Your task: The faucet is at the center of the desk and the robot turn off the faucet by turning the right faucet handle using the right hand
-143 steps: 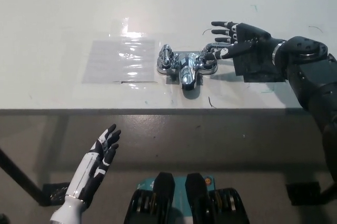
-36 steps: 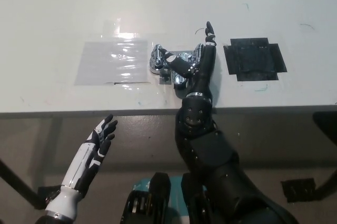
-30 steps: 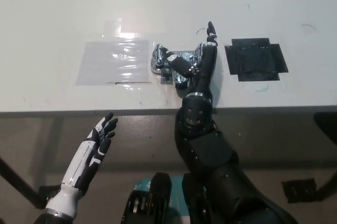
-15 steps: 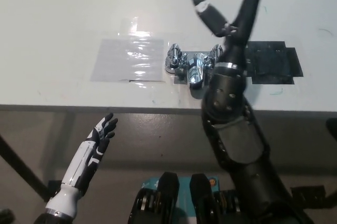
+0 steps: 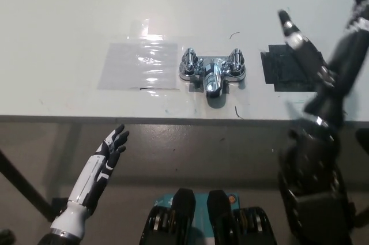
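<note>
- Swung away rightward, the black right hand (image 5: 323, 63) now hangs with fingers spread, empty, off the chrome two-handled faucet (image 5: 212, 70) at desk centre.
- Right faucet handle (image 5: 236, 60) is untouched now; turning looks finished.
- White left hand (image 5: 109, 155) rests low, fingers apart.

We are seeing no readable text, label, brand, number or sign anywhere in this view.

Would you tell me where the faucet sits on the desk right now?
In the head view, the faucet sits mid-desk near the front edge, between the clear plastic sheet on its left and the black patch on its right.
</note>
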Controlling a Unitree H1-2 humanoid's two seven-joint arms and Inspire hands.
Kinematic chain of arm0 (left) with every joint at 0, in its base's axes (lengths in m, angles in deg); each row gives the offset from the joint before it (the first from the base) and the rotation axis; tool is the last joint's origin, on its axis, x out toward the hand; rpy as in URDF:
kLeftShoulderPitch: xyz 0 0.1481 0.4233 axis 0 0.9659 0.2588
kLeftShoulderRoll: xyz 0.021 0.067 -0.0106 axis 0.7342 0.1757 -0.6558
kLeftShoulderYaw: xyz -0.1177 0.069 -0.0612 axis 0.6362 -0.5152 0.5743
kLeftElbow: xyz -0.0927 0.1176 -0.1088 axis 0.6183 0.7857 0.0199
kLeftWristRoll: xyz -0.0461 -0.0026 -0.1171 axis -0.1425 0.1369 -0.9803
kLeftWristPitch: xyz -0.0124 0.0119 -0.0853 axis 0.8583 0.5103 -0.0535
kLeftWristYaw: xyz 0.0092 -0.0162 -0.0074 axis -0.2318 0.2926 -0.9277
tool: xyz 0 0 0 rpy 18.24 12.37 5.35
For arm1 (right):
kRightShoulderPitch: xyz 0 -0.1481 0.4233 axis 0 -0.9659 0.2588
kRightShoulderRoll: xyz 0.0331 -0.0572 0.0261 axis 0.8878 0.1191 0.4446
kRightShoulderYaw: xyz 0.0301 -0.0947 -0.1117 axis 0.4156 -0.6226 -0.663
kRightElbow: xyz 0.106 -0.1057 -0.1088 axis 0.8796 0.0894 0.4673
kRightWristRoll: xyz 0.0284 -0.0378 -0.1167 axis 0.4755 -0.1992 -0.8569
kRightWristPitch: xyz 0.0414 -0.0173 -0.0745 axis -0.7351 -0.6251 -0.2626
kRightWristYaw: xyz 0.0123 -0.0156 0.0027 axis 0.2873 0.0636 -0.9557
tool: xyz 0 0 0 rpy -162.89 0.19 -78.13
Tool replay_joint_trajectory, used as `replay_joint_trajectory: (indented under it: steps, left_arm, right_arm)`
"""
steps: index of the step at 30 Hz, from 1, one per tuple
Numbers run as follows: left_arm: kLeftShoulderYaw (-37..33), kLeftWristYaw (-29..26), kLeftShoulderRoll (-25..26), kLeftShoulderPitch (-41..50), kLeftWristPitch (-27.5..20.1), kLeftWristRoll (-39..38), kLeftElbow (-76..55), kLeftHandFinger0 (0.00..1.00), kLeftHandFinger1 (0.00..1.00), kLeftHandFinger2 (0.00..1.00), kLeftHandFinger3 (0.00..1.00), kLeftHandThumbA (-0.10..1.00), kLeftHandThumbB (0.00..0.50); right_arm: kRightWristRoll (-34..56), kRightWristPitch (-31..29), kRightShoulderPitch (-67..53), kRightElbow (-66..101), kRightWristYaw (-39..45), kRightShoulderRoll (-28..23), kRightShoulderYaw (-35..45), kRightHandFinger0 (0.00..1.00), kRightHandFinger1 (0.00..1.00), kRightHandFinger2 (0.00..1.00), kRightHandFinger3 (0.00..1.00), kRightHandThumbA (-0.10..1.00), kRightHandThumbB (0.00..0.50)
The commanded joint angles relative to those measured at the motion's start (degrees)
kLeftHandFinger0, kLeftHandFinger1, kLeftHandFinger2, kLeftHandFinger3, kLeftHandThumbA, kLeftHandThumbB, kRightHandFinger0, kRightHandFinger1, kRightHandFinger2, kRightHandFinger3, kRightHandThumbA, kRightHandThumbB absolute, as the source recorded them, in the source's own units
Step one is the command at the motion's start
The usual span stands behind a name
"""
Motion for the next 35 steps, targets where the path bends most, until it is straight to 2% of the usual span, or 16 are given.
replay_joint_trajectory:
  steps: [1, 3, 6, 8, 12, 14, 17, 22, 24, 26, 28, 35]
  left_arm:
    - [0.5, 0.9, 1.5, -1.2, -2.3, -0.6, -1.6, 1.0, 1.0, 1.0, 1.0, 0.97, 0.283]
    - [0.4, 0.9, 1.4, -1.1, -2.3, -0.5, -1.6, 1.0, 1.0, 1.0, 1.0, 0.97, 0.287]
    - [0.5, 0.8, 1.5, -0.6, -2.6, -0.3, -1.6, 1.0, 1.0, 1.0, 1.0, 0.97, 0.28]
    - [0.6, 0.8, 1.5, -0.2, -2.9, -0.4, -1.8, 1.0, 1.0, 1.0, 1.0, 0.97, 0.283]
    - [1.0, 0.6, 1.5, -0.1, -2.3, -0.8, -2.3, 1.0, 1.0, 1.0, 1.0, 0.98, 0.281]
    - [1.0, 0.4, 1.5, 0.1, -1.9, -0.2, -2.7, 1.0, 1.0, 1.0, 1.0, 0.98, 0.289]
    - [1.3, 0.5, 1.3, 0.0, -1.5, -1.1, -2.4, 1.0, 1.0, 1.0, 1.0, 0.96, 0.287]
    - [1.3, 0.5, 1.2, 0.3, -1.0, -1.1, -3.0, 1.0, 1.0, 1.0, 1.0, 0.95, 0.285]
    - [1.5, 0.5, 1.2, 0.2, -0.8, -1.4, -3.0, 1.0, 1.0, 1.0, 1.0, 0.95, 0.285]
    - [1.6, 0.4, 1.4, 0.4, -0.6, -1.1, -3.1, 1.0, 1.0, 1.0, 1.0, 0.95, 0.291]
    - [1.6, 0.3, 1.5, 0.2, -0.9, -0.6, -2.9, 1.0, 1.0, 1.0, 1.0, 0.96, 0.275]
    - [1.9, 0.3, 1.5, -0.2, -1.2, -0.9, -2.2, 1.0, 1.0, 1.0, 1.0, 0.96, 0.296]
  right_arm:
    - [-17.2, -11.3, -14.1, 28.4, 12.6, -7.4, -5.2, 1.0, 1.0, 1.0, 1.0, 1.0, 0.132]
    - [-16.1, -14.0, -18.6, 24.3, 11.1, -8.2, -6.2, 1.0, 1.0, 1.0, 1.0, 1.0, 0.17]
    - [-17.8, -15.4, -23.5, 18.9, 8.1, -9.3, -7.5, 1.0, 1.0, 1.0, 1.0, 1.0, 0.151]
    - [-16.7, -15.4, -25.5, 16.6, 7.3, -9.7, -8.3, 1.0, 1.0, 1.0, 1.0, 1.0, 0.165]
    - [-11.8, -14.9, -28.4, 10.5, 9.9, -11.1, -8.8, 1.0, 1.0, 1.0, 1.0, 1.0, 0.211]
    - [-8.0, -14.8, -29.4, 6.3, 11.3, -11.5, -9.0, 1.0, 1.0, 1.0, 1.0, 1.0, 0.202]
    - [-5.3, -14.1, -29.2, 1.1, 12.5, -11.1, -8.3, 1.0, 1.0, 1.0, 1.0, 1.0, 0.215]
    - [2.0, -13.9, -28.6, -7.8, 16.7, -10.3, -7.8, 1.0, 1.0, 1.0, 1.0, 1.0, 0.18]
    - [4.4, -14.4, -27.8, -11.2, 18.1, -9.9, -7.4, 1.0, 1.0, 1.0, 1.0, 1.0, 0.187]
    - [8.1, -14.1, -27.2, -13.3, 20.6, -9.4, -7.2, 1.0, 1.0, 1.0, 1.0, 1.0, 0.152]
    - [9.1, -13.4, -26.9, -14.2, 21.8, -9.1, -7.0, 1.0, 1.0, 1.0, 1.0, 1.0, 0.122]
    - [9.9, -11.4, -24.8, -15.3, 24.8, -8.9, -6.1, 1.0, 1.0, 1.0, 1.0, 1.0, 0.141]
